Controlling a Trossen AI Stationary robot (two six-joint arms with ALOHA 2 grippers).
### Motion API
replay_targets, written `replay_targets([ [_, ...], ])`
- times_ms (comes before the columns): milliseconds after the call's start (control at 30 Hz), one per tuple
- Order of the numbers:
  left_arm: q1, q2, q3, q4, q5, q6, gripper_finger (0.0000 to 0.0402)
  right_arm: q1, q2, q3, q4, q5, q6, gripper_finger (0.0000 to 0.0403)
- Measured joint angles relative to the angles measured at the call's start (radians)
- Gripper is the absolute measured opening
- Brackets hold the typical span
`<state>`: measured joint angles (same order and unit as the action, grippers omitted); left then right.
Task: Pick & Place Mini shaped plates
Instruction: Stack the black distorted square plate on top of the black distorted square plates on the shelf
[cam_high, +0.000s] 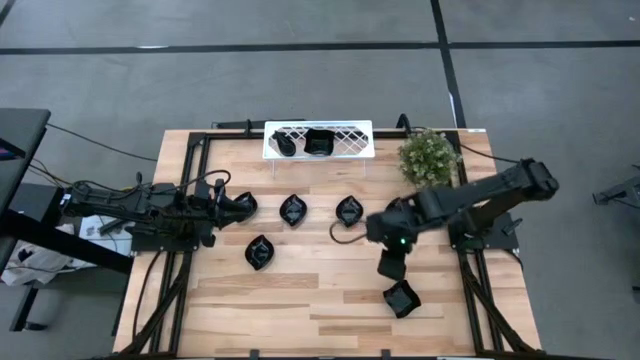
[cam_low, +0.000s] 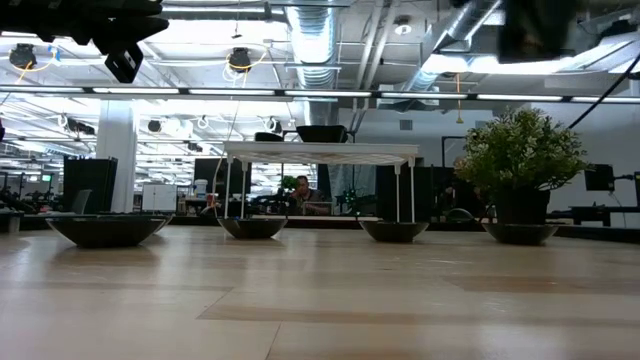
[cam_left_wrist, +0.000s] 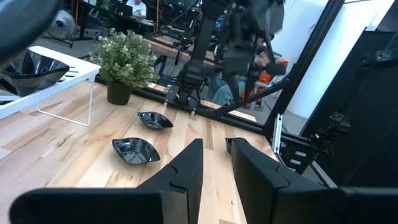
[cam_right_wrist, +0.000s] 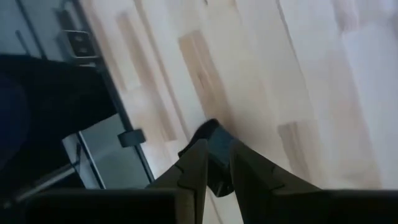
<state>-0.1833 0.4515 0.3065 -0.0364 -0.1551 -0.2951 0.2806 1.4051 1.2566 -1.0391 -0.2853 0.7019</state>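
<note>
Six glossy black mini plates lie flat on the wooden table (cam_high: 330, 320): four in a row (cam_high: 293, 210) (cam_high: 349, 211) and two nearer (cam_high: 260, 251). Two more sit in the white lattice rack (cam_high: 318, 140) at the far edge. My right gripper (cam_high: 393, 272) is over the table's right near part, nearly shut above a squarish plate (cam_high: 402, 298). My left gripper (cam_high: 240, 207) hovers at the left, beside the row. Its fingers (cam_left_wrist: 214, 165) stand a narrow gap apart with nothing between them. My right gripper holds nothing between its two fingers. The fingers slant down toward the table's near edge. The squarish plate lies on the table and shows beyond the fingertips (cam_high: 402, 298); how far back it reaches, I cannot tell.
A small potted plant (cam_high: 428, 157) stands at the far right, next to the rack. Black frame rails run along the table's left (cam_high: 185, 190) and right (cam_high: 480, 270) sides. Bare wood lies along the near edge. People sit in the room beyond the table (cam_low: 300, 190).
</note>
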Motion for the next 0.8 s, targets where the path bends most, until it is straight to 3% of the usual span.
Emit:
replay_targets([
  [333,0.000,0.000,0.000,0.000,0.000,0.000,0.0086,0.162,-0.045,-0.217,0.102,0.032,0.266,0.0063],
  [633,0.000,0.000,0.000,0.002,0.112,0.002,0.0086,0.239,-0.044,-0.280,0.157,0.063,0.380,0.0063],
  [800,0.000,-0.001,0.000,0.005,0.134,0.000,0.0086,0.256,-0.044,-0.280,0.156,0.134,0.400,0.0063],
])
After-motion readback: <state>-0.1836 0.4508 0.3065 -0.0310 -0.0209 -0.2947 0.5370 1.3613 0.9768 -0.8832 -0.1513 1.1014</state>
